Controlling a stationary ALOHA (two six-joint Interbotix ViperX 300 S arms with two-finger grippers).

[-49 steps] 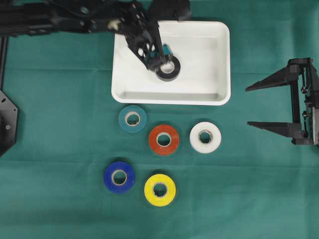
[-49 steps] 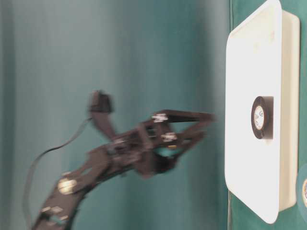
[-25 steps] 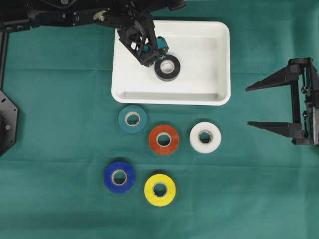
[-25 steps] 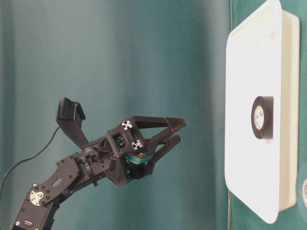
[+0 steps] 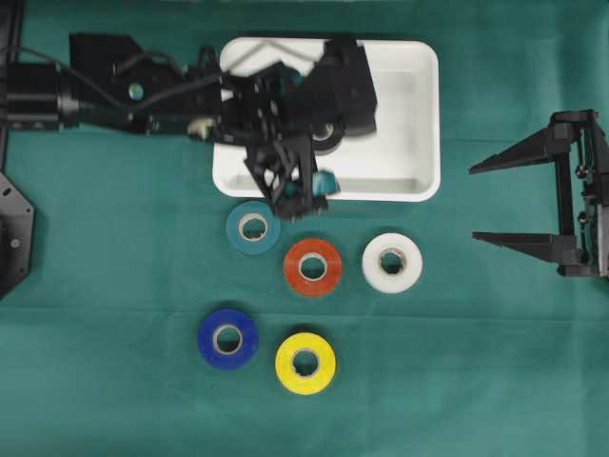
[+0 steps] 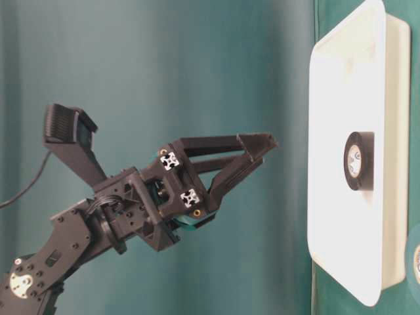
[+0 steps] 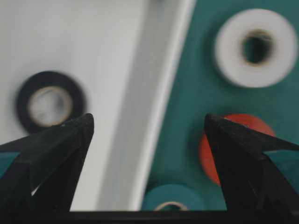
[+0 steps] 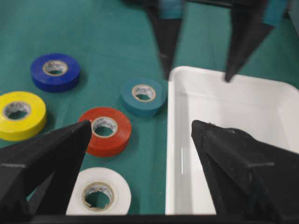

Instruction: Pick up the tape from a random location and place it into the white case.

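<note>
A black tape [image 6: 359,161] lies flat in the white case [image 5: 400,114], free of any gripper; in the overhead view my arm hides most of it. My left gripper [image 5: 300,200] hangs open and empty above the case's near rim [image 7: 154,93], between the black tape [image 7: 50,100] and the loose rolls on the cloth. From table level the left gripper [image 6: 262,149] is well clear of the case [image 6: 328,131]. My right gripper [image 5: 473,204] rests open and empty at the right edge.
On the green cloth in front of the case lie a teal roll [image 5: 253,228], a red roll [image 5: 312,267], a white roll [image 5: 392,262], a blue roll [image 5: 227,338] and a yellow roll [image 5: 305,363]. The teal roll is nearest the left gripper.
My left gripper has drawn back from the black tape, risen and swung toward the case's near rim, staying open. The black tape stays in the case. The right arm has not moved.
</note>
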